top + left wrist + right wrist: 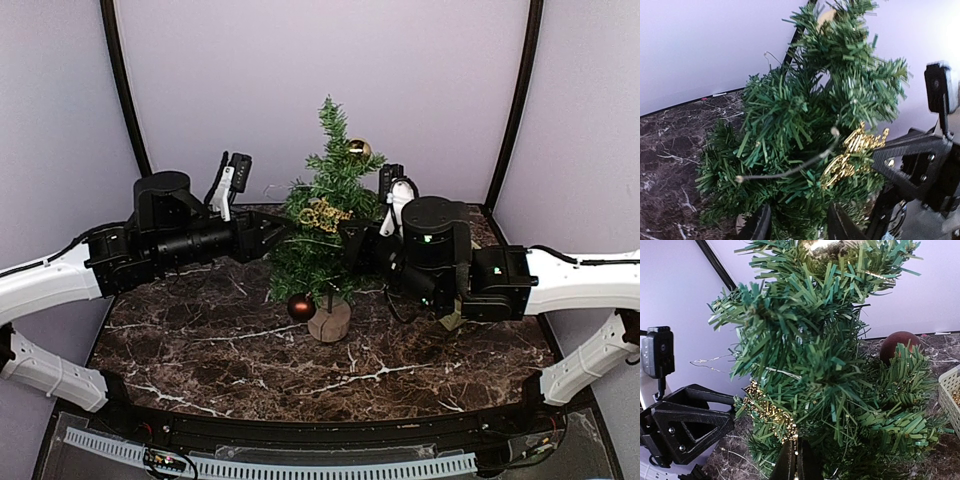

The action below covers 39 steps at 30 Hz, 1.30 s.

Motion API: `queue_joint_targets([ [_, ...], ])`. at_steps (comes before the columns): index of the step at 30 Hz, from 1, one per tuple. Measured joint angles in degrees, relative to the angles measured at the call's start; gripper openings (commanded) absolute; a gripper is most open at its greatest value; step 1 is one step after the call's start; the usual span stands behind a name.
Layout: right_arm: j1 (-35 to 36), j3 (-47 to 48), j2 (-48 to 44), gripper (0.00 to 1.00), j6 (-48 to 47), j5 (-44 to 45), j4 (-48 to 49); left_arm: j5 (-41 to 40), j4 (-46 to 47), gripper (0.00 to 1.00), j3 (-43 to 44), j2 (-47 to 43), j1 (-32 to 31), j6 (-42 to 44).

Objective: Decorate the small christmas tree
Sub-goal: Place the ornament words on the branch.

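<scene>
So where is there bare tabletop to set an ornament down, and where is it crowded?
Free: the marble table from the stump of the small christmas tree to the near edge, and out to both sides in front of the arms. Crowded: mid-table, where the left claw and right claw reach into the branches.

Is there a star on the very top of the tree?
No, the tree ends in a bare green tip, and only a gold ball hangs a little below it.
</scene>
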Motion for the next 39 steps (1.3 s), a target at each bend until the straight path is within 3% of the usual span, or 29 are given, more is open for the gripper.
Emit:
queue_joint_targets([
  [16, 0.0, -0.4, -0.3, 0.00, 1.0, 0.6, 0.1, -0.5, 2.9, 0.41, 0.2, 1.0, 0.0, 0.0],
  [29, 0.0, -0.4, -0.3, 0.00, 1.0, 0.1, 0.1, 0.0, 4.8, 0.24, 0.7, 2.1, 0.0, 0.1],
  [34, 0.0, -0.4, -0.3, 0.00, 1.0, 0.1, 0.0, 0.3, 5.8, 0.06, 0.9, 2.3, 0.0, 0.2],
  [39, 0.0, -0.4, -0.3, 0.00, 1.1, 0.2, 0.0, 0.6, 5.9, 0.00, 0.9, 2.3, 0.0, 0.3],
])
